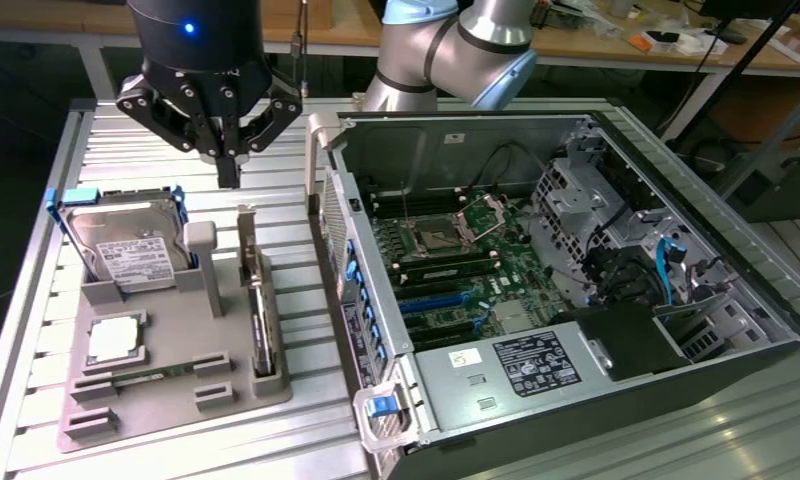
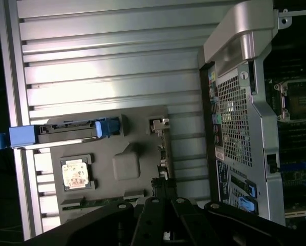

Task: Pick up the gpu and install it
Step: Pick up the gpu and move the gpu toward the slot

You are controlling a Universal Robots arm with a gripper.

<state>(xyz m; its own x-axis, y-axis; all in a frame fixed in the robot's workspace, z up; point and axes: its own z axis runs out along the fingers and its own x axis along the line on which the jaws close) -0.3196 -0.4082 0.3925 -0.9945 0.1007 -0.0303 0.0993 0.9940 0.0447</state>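
In the exterior view, the hard drive [image 1: 123, 248] stands at the gray holder's [image 1: 173, 408] left edge. My tool [image 1: 229, 176] hangs pinched shut and holds nothing, above the holder's far edge. The gpu [image 1: 261, 325] stands on edge in the holder's right-hand slot. Its long axis runs near to far, with its silver bracket upright at the far end, near my tool. A thin strip of bare table [image 1: 313, 430] separates the holder from the open computer case [image 1: 440, 135].

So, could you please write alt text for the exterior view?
The gripper hangs shut above a grey holder, close to the gpu standing on edge in it. An open computer case lies to the exterior view's right.
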